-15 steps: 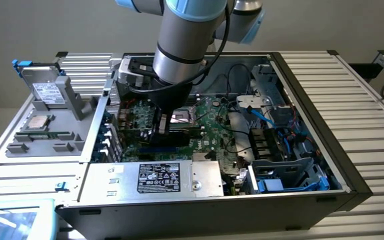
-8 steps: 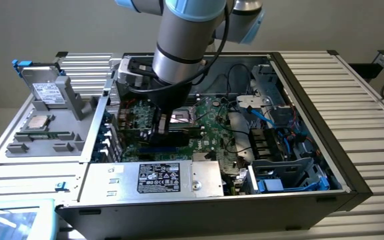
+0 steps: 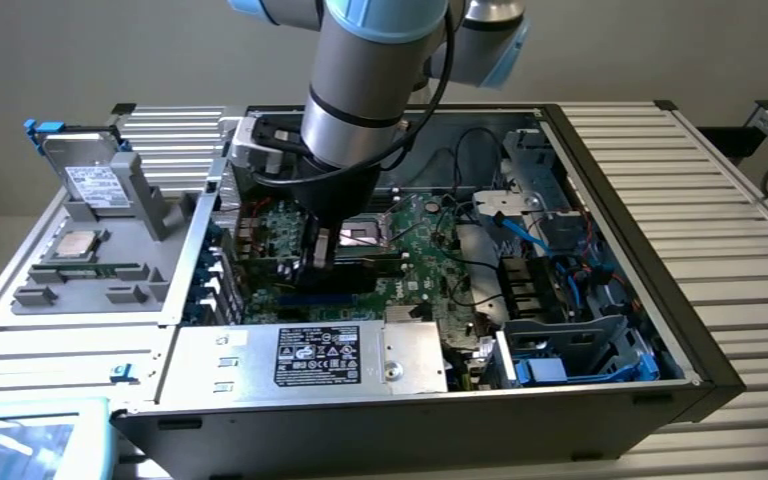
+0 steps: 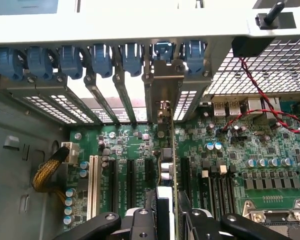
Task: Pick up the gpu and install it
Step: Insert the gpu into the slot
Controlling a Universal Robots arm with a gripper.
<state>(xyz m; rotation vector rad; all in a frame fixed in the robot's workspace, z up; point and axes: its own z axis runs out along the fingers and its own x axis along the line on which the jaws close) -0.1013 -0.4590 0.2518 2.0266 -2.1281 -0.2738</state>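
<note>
Exterior view, my gripper low inside the open case, slot wall close by, gpu largely hidden beneath my arm, wrist view, my fingers clamped on the gpu, edge-on and upright over the motherboard, bracket against the rear slots, seating unclear.

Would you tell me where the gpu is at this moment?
In the wrist view the gpu stands on edge in the gripper, over the motherboard's expansion slots, its bracket at the rear slot openings beside the blue clips.
</note>
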